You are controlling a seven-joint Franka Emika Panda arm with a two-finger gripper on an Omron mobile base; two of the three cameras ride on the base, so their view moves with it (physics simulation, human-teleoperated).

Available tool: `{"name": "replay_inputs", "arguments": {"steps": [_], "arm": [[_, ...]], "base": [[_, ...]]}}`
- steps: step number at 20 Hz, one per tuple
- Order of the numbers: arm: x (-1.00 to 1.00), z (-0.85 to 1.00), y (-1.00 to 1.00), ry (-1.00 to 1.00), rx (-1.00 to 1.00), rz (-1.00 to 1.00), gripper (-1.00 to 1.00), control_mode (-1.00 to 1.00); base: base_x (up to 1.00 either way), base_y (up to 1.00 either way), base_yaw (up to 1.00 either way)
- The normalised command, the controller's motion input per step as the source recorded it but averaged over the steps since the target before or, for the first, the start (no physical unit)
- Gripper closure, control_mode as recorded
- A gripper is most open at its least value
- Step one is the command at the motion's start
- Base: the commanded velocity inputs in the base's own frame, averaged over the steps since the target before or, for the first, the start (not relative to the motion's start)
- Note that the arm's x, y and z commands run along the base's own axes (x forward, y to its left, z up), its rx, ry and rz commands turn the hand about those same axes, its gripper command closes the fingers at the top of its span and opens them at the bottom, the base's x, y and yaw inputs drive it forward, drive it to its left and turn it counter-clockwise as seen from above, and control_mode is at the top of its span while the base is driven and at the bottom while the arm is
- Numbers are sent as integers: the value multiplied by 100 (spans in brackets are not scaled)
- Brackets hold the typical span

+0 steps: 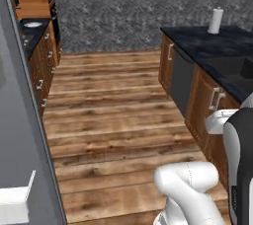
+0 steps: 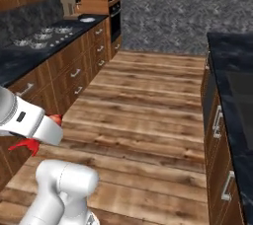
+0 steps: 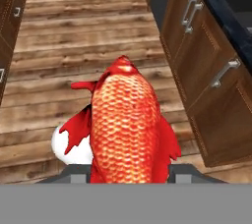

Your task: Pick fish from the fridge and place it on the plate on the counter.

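The fish (image 3: pixel 129 127) is sitting in the gripper (image 3: pixel 129 174) at the bottom centre of the hand view. Its scaly orange body is running lengthwise away from the fingers, twd the top of the frame, w/ red fins sticking out left & right. The fingers themselves are hiding under the body; only dark bits are showing either side at the bottom edge, so they're reading as closed on the fish, w/ its long axis lying along the gripper's line of sight, not across it.

In the right base view, red fin tips (image 2: pixel 29 142) are peeking out behind the white arm at the lower left, so the fish is hanging high over the wood floor, between the two runs of cabinets.

The plate (image 2: pixel 87 19) is looking like the small white disc on the counter (image 2: pixel 29 54) at the upper left of the right base view, beyond the stove burners (image 2: pixel 42 36). The left base view is showing the same disc (image 1: pixel 32 24) at its upper left, past the grey fridge (image 1: pixel 20 135) wall filling the left edge.

So the key relation: the plate is lying well apart from the fish, further down the aisle & up on the counter. Judging from this, the fridge part is done & the carry is under way; next is prob. travelling along the aisle, keeping the fish above counter height, then lowering it onto the plate.
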Motion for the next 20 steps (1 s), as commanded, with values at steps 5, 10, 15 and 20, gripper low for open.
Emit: {"name": "replay_inputs", "arguments": {"steps": [5,10,15,20], "arm": [[0,0,0,0,0,0,100,100],[0,0,0,0,0,0,100,100],[0,0,0,0,0,0,100,100],[0,0,0,0,0,0,100,100]], "base": [[100,-9,11],[100,0,7],[100,0,6],[100,0,6]]}}
